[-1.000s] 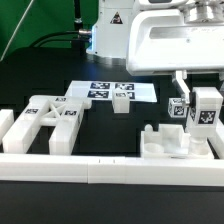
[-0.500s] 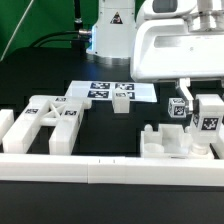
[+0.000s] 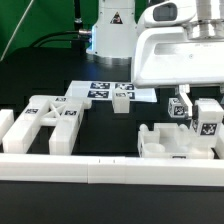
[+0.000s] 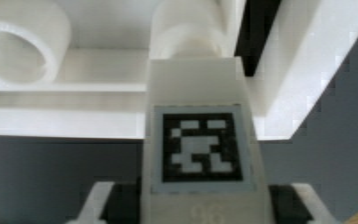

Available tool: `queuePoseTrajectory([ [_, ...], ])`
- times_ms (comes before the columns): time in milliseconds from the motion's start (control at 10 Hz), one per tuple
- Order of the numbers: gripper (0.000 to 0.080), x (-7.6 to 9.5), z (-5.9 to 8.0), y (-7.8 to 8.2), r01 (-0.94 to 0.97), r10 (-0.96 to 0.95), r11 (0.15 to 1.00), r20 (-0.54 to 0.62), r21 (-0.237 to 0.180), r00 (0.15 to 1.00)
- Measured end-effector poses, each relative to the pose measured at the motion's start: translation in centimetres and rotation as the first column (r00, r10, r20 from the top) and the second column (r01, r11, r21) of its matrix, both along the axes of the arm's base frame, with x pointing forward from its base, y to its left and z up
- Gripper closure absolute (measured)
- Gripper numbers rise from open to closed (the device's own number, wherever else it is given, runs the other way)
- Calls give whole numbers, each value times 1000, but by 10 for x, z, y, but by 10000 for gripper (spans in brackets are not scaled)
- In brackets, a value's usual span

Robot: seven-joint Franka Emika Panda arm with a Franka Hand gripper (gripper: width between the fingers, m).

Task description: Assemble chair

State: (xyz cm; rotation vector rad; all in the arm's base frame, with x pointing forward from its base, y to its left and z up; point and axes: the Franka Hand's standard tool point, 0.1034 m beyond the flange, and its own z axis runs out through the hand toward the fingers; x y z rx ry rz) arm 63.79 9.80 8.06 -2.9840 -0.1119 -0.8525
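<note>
One chunky white plastic post (image 3: 207, 120) with a black-and-white square tag hangs at the exterior view's right, pinched by its sides between the two fingers of the gripper (image 4: 201, 204). It is held upright over the low white plastic base piece (image 3: 160, 143), probably so its end can drop into a socket there. In the wrist view a round opening (image 4: 16, 50) shows beyond it. A second tagged white block (image 3: 180, 108) stands just beside the post. Well apart, toward the exterior view's left, lie a white cut-out frame (image 3: 50, 120) and a plain white block (image 3: 7, 126), behind the long white border rail (image 3: 100, 165). A small white block (image 3: 122, 101) sits at the marker board (image 3: 100, 90) edge. The post's lower end is hidden, so contact with the base cannot be told; the fingers are cut off in the wrist view.
</note>
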Motion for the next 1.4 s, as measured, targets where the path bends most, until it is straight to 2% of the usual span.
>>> queuePoseTrajectory([
  [400,514,-1,-1,0,0,0,1000,9,0,1000],
  [500,323,-1,-1,0,0,0,1000,9,0,1000],
  [600,208,-1,-1,0,0,0,1000,9,0,1000],
  [700,168,-1,0,0,0,0,1000,9,0,1000],
  [900,152,1,3,-2,1,-1,1000,9,0,1000],
  [1200,150,8,18,-6,6,-6,1000,-31,2,1000],
  [1400,150,10,21,-8,9,-9,1000,-54,4,998],
])
